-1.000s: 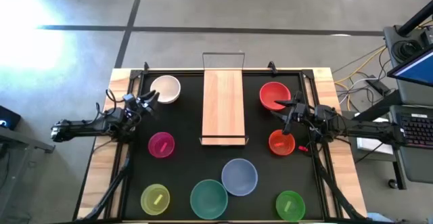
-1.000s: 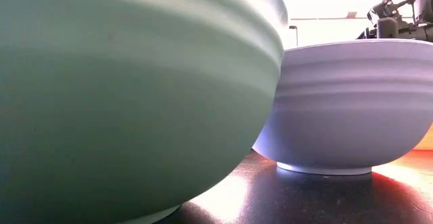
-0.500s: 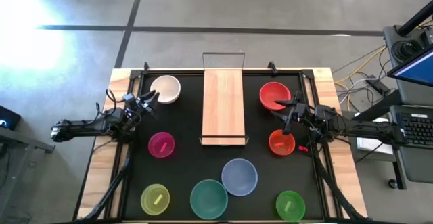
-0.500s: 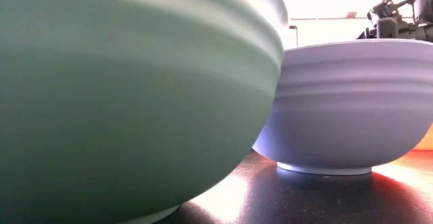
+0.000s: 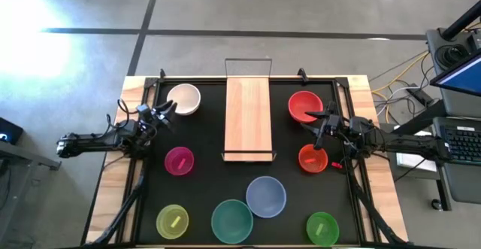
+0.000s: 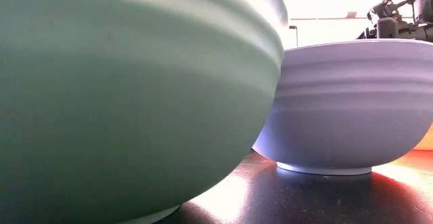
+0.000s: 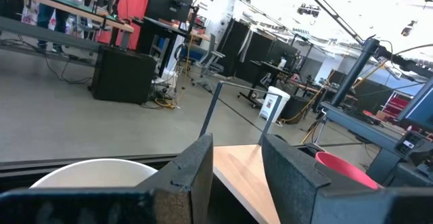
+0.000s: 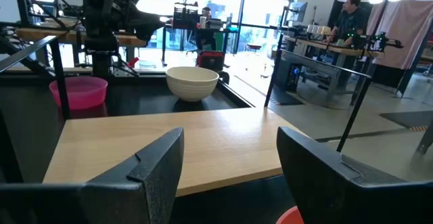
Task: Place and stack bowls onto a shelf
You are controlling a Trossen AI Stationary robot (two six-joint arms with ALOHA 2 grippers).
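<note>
The light-wood shelf (image 5: 248, 117) lies in the middle of the black mat, with no bowl on it. Around it stand a white bowl (image 5: 183, 98), a red bowl (image 5: 305, 106), an orange bowl (image 5: 313, 159), a magenta bowl (image 5: 179, 160), a grey-blue bowl (image 5: 266, 196), a teal bowl (image 5: 231, 220), a yellow-green bowl (image 5: 172, 221) and a green bowl (image 5: 322, 226). My left gripper (image 5: 165, 112) is open and empty beside the white bowl (image 7: 88, 173). My right gripper (image 5: 322, 125) is open and empty between the red and orange bowls, facing the shelf (image 8: 169, 146).
The low view is filled by the teal bowl (image 6: 135, 95) and the grey-blue bowl (image 6: 352, 102), which stand close together. The shelf's wire frame (image 5: 248, 59) rises at its far end. A person (image 8: 352, 11) sits at a desk beyond the table.
</note>
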